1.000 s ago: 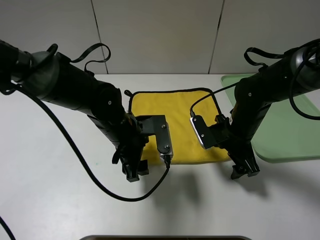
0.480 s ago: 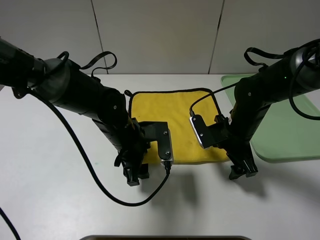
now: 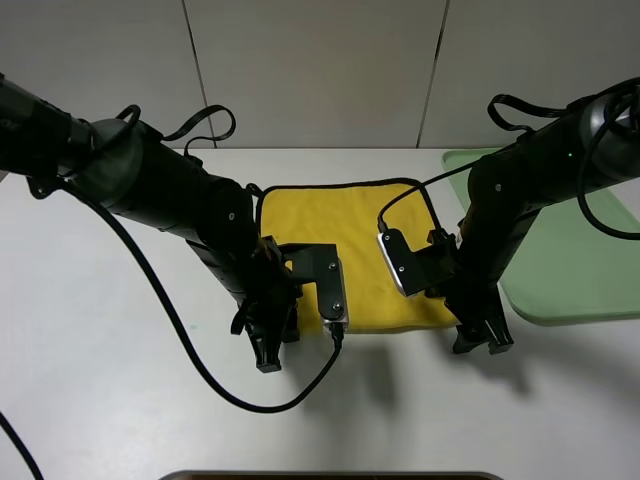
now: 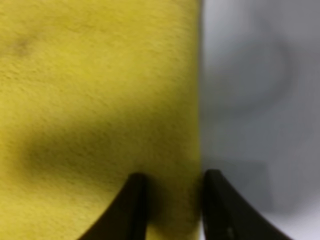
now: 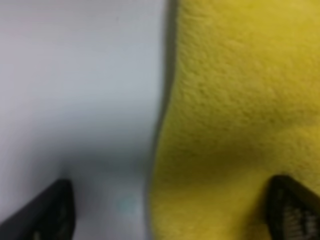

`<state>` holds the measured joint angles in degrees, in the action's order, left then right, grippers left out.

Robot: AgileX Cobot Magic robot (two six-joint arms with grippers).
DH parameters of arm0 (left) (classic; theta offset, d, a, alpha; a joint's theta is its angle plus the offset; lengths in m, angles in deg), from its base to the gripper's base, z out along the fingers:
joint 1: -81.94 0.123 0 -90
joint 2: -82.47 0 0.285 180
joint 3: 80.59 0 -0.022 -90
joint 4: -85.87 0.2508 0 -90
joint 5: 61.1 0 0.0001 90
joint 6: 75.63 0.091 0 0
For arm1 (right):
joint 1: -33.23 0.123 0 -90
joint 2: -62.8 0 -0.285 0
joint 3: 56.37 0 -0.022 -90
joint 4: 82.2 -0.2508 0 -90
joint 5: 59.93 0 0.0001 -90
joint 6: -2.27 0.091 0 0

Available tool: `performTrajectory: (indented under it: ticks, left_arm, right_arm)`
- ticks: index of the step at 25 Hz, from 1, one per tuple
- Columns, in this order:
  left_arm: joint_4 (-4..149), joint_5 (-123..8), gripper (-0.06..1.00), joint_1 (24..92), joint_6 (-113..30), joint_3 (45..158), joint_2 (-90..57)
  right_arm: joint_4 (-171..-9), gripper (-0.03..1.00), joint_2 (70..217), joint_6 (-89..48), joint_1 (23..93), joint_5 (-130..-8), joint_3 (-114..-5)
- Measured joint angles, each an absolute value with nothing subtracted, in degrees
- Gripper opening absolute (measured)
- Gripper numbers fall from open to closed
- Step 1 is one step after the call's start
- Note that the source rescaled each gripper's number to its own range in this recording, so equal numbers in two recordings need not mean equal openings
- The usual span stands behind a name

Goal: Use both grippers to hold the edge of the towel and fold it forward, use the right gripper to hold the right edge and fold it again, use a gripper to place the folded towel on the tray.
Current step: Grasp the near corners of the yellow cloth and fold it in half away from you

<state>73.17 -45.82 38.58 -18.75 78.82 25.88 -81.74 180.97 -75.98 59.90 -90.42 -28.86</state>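
Observation:
The yellow towel [image 3: 350, 230] lies flat on the white table, its black-edged far side toward the wall. My left gripper [image 3: 270, 355] is down at the towel's near left corner. In the left wrist view [image 4: 172, 200] its jaws stand narrow, with a strip of the towel's edge [image 4: 100, 75] between them. My right gripper [image 3: 480, 340] is at the near right corner. In the right wrist view [image 5: 172, 210] it is wide open, one finger over the table and one over the towel [image 5: 240, 100]. The pale green tray [image 3: 570, 260] lies to the right, apart from the towel.
White table [image 3: 120, 380] all around, with a grey panelled wall behind. Black cables [image 3: 200, 370] trail from both arms; one loops across the table in front of the left arm. A dark edge shows at the table's front [image 3: 330, 476].
My left arm has shifted a little, bringing its gripper closer in on the near left corner. My right gripper has edged slightly toward the towel. The towel has shifted slightly toward the table's front.

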Motion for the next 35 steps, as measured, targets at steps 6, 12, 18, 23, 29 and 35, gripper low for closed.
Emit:
performTrajectory:
  ticks: [6,12,18,23,29,35]
  left_arm:
    - [73.7,-46.1,0.09,38.6,-18.6,78.8,26.0]
    - [74.0,-45.9,0.01,38.6,-18.4,79.0,26.1]
    - [74.1,-46.3,0.0,38.6,-18.4,79.0,26.1]
    - [74.2,-47.7,0.0,38.6,-18.4,79.0,26.0]
    - [77.2,-46.0,0.0,38.6,-18.4,78.8,25.1]
    - [82.5,-41.9,0.0,38.6,-18.4,78.7,21.6]
  right_arm:
    - [-82.2,0.44,181.0,-76.1,59.9,-89.7,-28.9]
    - [-82.2,0.14,181.0,-76.1,59.9,-88.4,-28.9]
    - [-82.2,0.0,181.0,-76.0,59.9,-88.3,-29.0]
    - [-82.2,0.0,181.0,-74.8,59.9,-88.4,-29.0]
    - [-82.2,0.0,179.8,-70.2,59.9,-90.8,-28.7]
    - [-82.6,0.0,176.6,-68.1,59.9,-93.4,-28.5]
